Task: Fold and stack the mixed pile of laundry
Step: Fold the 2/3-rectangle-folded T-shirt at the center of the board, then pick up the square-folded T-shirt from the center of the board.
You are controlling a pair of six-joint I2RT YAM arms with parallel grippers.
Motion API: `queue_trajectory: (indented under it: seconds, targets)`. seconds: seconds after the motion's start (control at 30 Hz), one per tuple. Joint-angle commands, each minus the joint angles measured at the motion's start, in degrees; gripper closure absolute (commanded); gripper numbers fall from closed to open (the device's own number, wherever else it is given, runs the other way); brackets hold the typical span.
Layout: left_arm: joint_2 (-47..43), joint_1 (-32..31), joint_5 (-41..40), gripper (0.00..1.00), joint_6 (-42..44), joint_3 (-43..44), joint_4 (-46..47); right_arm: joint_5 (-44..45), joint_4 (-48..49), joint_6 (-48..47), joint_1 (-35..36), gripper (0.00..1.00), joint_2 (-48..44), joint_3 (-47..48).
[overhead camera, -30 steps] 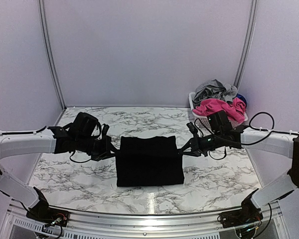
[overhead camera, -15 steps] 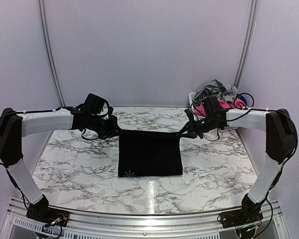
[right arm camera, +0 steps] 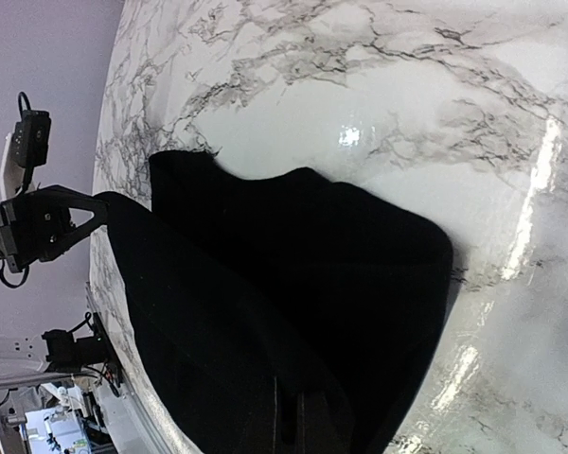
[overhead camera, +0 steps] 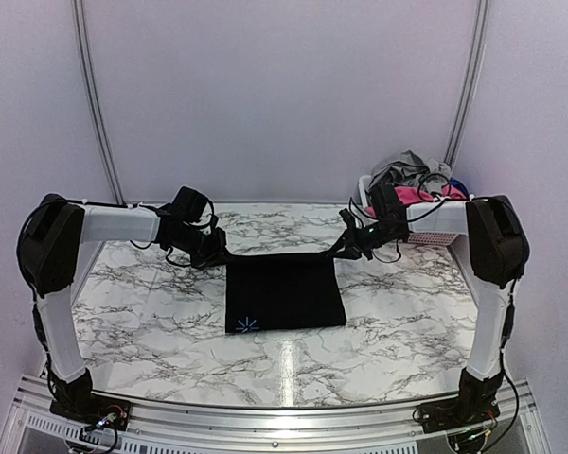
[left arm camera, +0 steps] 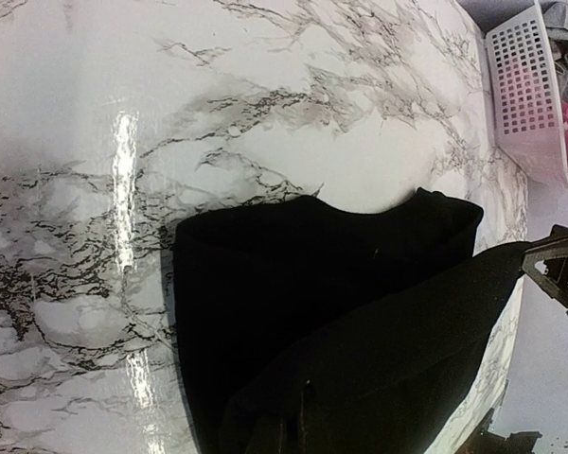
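Black cloth (overhead camera: 284,295): mid tabletop (overhead camera: 142,312), near part lying flat, far edge raised and strung between both claws.
Left claw (overhead camera: 221,257): clenched on the cloth's far left corner.
Right claw (overhead camera: 340,253): clenched on its far right corner.
Laundry pile (overhead camera: 409,166): in basket (overhead camera: 434,236), far right.

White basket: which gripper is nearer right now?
Right. The right gripper, holding a black cloth corner, sits close to the basket; the left gripper holds the opposite corner, across the cloth.
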Motion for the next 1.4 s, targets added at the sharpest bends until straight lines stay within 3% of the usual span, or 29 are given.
queue_trajectory:
  seconds: [0.0,0.23,0.3,0.47,0.5,0.57,0.67,0.77,0.9,1.07,1.2,1.37]
  targets:
    - [-3.09,0.65,0.32,1.00,1.28,-0.62,-0.29,-2.30,0.90,0.55,-0.70,1.00,-2.63,2.62]
    - [-0.44,2.63,-0.50,1.00,0.24,-0.72,1.34,-2.73,5.35,3.23,-0.83,1.00,1.13,2.77]
    - [0.94,3.27,-0.73,0.98,-0.07,-0.12,2.20,-3.67,7.96,4.93,-0.77,0.95,3.37,3.62]
    - [-0.03,5.09,-2.32,0.31,-0.32,1.15,2.91,-1.71,8.04,5.60,-2.19,0.56,2.61,7.34]
    - [-1.81,5.32,-2.91,0.20,0.19,0.80,2.92,-0.94,6.70,4.68,-2.60,0.47,1.48,7.74]
    - [-6.20,5.27,-4.06,0.03,2.01,-0.70,3.16,0.37,4.49,2.08,-3.04,0.42,-1.55,7.59]
    - [-12.35,3.95,-1.98,0.01,5.33,-5.70,5.72,-2.21,7.36,0.87,-2.04,0.40,-6.49,1.90]
    - [-13.12,0.60,2.89,0.01,6.69,-7.99,10.01,-6.81,13.52,2.41,1.22,0.44,-8.07,-3.23]
    - [-7.56,-4.17,7.05,0.01,4.93,-6.09,17.03,-11.90,19.14,4.89,5.34,0.50,-2.62,-2.04]
    - [2.49,-4.73,9.07,0.04,1.04,-0.57,22.87,-15.40,28.30,10.58,5.50,0.53,6.49,3.06]
    - [10.16,-2.77,9.02,0.09,0.04,4.60,24.03,-16.28,34.75,14.29,2.65,0.55,14.38,6.14]
    - [14.72,2.05,8.44,0.13,-3.37,3.52,28.19,-14.18,35.65,15.62,-1.05,0.57,20.01,6.27]
